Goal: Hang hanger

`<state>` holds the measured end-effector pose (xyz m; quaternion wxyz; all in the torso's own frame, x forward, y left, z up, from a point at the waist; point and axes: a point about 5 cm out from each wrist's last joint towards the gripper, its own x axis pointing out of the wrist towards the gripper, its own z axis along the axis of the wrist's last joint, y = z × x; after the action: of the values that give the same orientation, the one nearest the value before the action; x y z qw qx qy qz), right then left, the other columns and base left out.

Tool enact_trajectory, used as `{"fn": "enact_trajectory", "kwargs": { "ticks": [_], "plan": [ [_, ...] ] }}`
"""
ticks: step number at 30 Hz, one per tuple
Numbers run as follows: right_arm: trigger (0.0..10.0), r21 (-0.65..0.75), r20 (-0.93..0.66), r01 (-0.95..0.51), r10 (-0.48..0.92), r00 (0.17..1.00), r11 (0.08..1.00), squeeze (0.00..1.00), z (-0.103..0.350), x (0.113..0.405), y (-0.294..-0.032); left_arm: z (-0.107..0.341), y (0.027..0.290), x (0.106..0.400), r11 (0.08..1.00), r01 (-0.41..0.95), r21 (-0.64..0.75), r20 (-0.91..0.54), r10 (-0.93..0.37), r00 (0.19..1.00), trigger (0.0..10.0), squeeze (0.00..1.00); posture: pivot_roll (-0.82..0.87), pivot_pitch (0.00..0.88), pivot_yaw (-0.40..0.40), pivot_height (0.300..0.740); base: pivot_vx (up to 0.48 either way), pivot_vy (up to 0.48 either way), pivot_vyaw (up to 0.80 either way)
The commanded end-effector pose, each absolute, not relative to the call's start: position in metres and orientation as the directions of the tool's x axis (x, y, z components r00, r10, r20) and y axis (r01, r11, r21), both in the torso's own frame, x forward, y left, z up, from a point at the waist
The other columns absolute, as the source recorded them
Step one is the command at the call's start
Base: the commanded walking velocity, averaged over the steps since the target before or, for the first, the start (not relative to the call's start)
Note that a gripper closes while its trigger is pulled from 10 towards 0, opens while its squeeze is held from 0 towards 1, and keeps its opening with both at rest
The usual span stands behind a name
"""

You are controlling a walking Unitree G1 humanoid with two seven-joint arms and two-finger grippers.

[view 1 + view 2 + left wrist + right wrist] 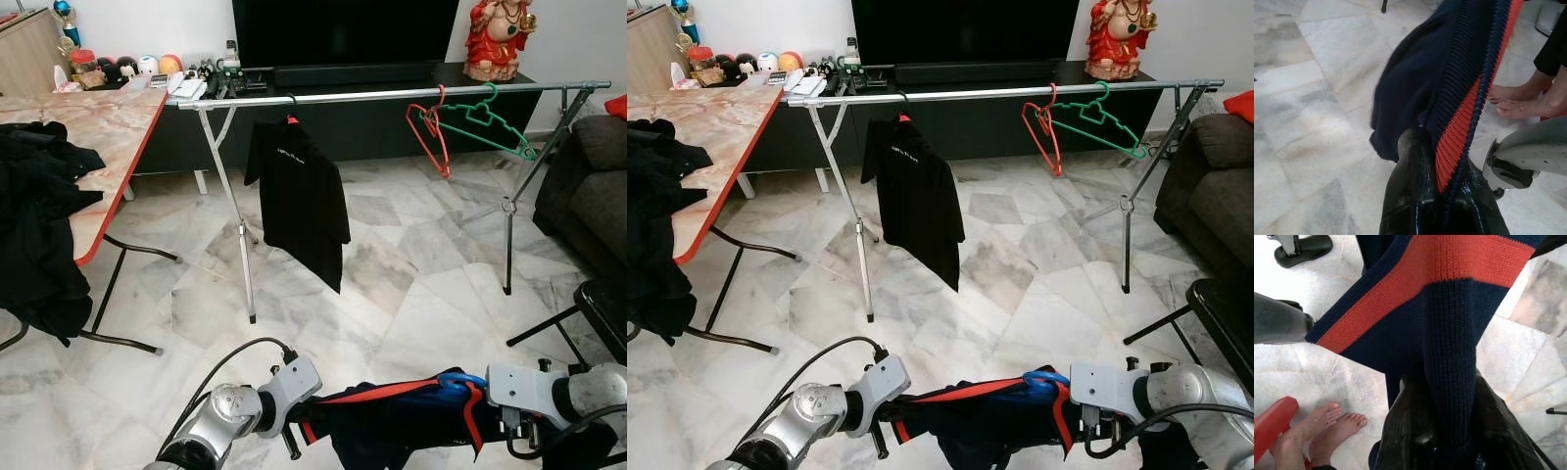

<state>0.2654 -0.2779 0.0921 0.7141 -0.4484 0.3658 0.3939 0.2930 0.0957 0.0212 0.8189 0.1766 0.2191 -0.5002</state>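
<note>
With both the left gripper (291, 443) and right gripper (517, 431) clenched on the sweater (392, 416), lift it level toward the rail (382, 94).

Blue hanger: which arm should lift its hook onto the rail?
Right, probably. The blue hanger sits at the right gripper, and the rail has a free stretch ahead. The left gripper only pinches the navy garment's striped edge.

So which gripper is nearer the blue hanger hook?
Right. The right gripper sits just beside the blue hanger hook; the left gripper holds the navy garment at its far end.
</note>
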Motion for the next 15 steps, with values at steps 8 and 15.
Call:
{"fn": "enact_trajectory", "kwargs": {
  "ticks": [8, 15],
  "plan": [
    [0.0, -0.329, -0.889, -0.870, 0.190, 0.416, 0.366, 0.00, 0.076, 0.261, -0.278, 0.046, 0.109, 0.303, 0.429, 0.903, -0.026, -0.441, -0.815, 0.375, 0.0, 0.00, -0.09, 0.086, -0.010, 0.740, 0.000, 0.000, 0.00],
    [0.0, -0.362, -0.852, -0.823, 0.204, 0.483, 0.438, 0.00, 0.062, 0.274, -0.257, 0.076, 0.097, 0.301, 0.298, 0.954, -0.047, -0.327, -0.906, 0.267, 0.0, 0.00, -0.08, 0.084, -0.006, 0.740, 0.000, 0.000, 0.00]
  ]
}}
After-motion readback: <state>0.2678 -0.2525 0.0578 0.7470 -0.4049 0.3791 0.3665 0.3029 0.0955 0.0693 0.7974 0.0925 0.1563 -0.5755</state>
